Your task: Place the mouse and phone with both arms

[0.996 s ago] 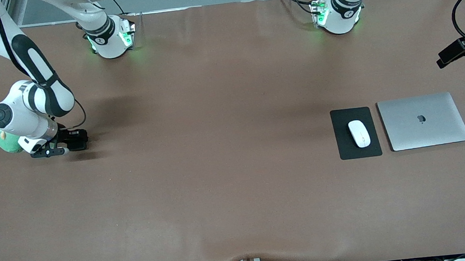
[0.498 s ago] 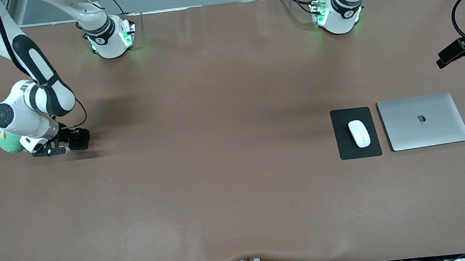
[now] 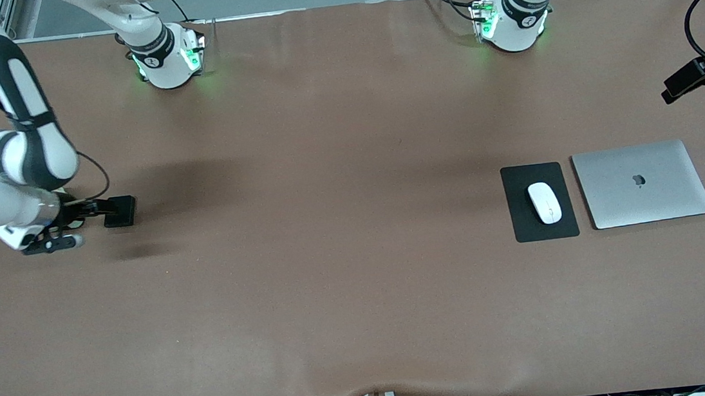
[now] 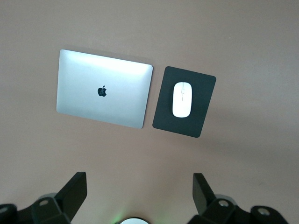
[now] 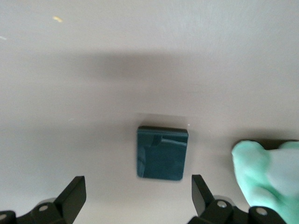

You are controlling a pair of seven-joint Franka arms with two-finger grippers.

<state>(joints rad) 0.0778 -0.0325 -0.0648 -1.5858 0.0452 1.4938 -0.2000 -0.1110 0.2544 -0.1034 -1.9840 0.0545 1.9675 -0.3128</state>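
Right gripper point(image 3: 49, 237) has let go and pulled away toward the table edge at the right arm's end; jaws now spread wide, nothing between them. The green toy point(image 5: 268, 170) seen earlier in the front view is now hidden there by the arm. Phone point(image 3: 119, 211) lies flat on the table point(image 3: 323, 162), beside the toy. Mouse point(image 3: 544, 203) unchanged on the black pad point(image 3: 518, 208), beside the closed laptop point(image 3: 642, 183). Left gripper point(image 4: 140, 196) waits high over pad and laptop, jaws spread, empty.

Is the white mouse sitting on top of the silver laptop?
No, the mouse lies on the black mouse pad, beside the closed laptop.
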